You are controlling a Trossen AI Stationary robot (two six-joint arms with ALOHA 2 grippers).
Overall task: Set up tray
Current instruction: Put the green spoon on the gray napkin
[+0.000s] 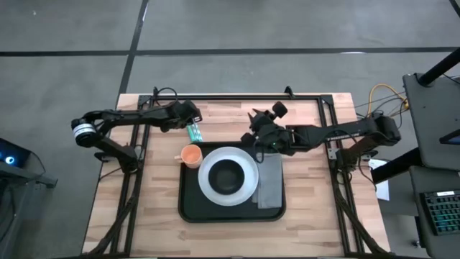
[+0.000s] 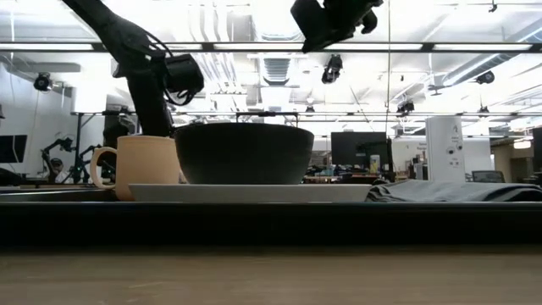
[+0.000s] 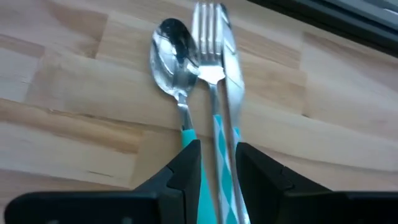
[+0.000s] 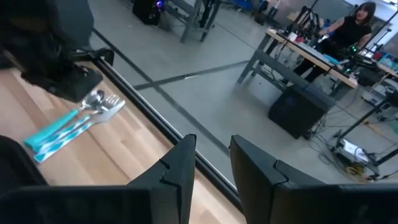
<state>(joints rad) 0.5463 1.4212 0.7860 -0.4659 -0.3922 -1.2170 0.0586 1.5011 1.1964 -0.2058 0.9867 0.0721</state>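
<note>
A spoon, a fork and a knife with teal handles lie side by side flat on the wood, just beyond the black tray's far left corner. My left gripper stands open over them, with the fork and knife handles showing between its fingers and the spoon handle beside one finger. On the tray are a white plate carrying a dark bowl, an orange cup and a grey napkin. My right gripper is open and holds nothing, raised high above the tray's far edge. My left gripper slants down from the far left. The teal handles of the fork and knife run lengthwise between its fingers. Whether the fingers touch them I cannot tell. The cutlery lies flat on the table.
Black frame rails run along the table's far edge and down both sides. Bare wood lies left, right and in front of the tray. In the room beyond, a person sits at a bench.
</note>
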